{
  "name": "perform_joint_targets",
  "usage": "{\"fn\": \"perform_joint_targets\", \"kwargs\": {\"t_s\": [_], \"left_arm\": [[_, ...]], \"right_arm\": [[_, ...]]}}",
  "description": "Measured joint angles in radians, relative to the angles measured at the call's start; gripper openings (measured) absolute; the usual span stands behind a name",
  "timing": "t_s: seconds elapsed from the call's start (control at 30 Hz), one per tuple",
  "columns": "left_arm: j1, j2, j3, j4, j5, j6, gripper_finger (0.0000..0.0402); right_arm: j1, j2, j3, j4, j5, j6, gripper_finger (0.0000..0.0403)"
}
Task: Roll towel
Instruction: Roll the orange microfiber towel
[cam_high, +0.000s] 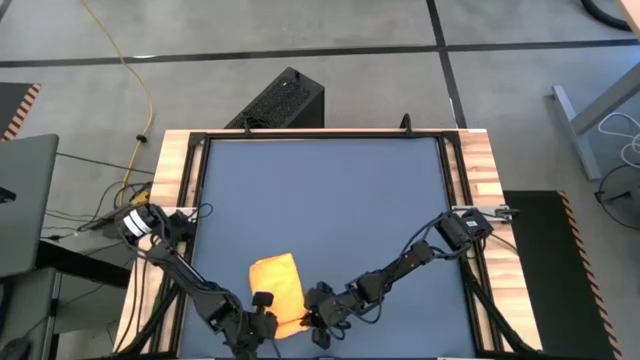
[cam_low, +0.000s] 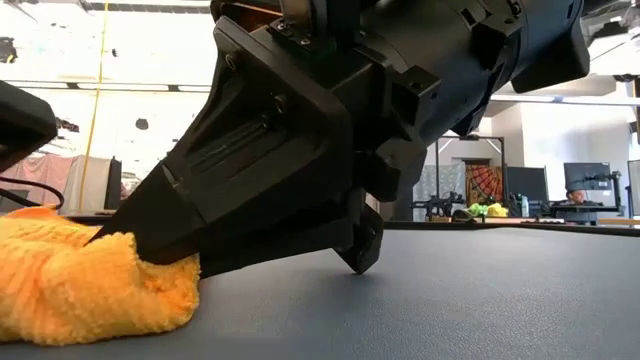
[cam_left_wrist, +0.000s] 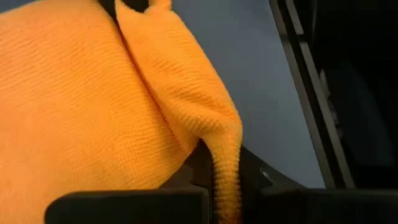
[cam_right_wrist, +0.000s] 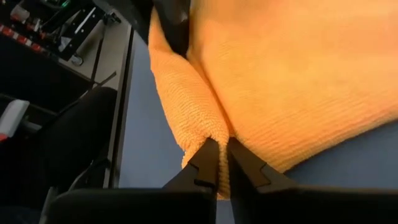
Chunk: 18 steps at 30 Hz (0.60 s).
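2 grippers, left (cam_high: 262, 322) and right (cam_high: 318, 322), at the towel (cam_high: 278, 282) near the table (cam_high: 330, 190) front edge; fingers of each pinching the towel's near hem, lifted into a fold. Rolling barely begun; most cloth still flat.

A table (cam_high: 330, 180) with a dark grey-blue mat as its top, framed in black rails with light wooden strips along the left and right sides, carries the work. One thing lies directly on it: the yellow-orange towel (cam_high: 278, 282), bunched near the front edge, left of centre.
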<state>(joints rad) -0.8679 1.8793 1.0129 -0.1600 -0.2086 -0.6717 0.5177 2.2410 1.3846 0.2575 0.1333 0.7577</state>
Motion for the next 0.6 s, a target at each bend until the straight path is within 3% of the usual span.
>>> {"fn": "perform_joint_targets", "kwargs": {"t_s": [0.37,0.6], "left_arm": [[0.027,-0.054,-0.003,-0.011,0.160,0.032,0.0005],[0.020,-0.086,-0.124,0.112,0.154,-0.057,0.0005]], "right_arm": [[-0.005,-0.013,-0.004,-0.009,-0.049,-0.106,0.0100],[-0.005,-0.042,-0.004,0.004,-0.053,-0.207,0.0109]]}}
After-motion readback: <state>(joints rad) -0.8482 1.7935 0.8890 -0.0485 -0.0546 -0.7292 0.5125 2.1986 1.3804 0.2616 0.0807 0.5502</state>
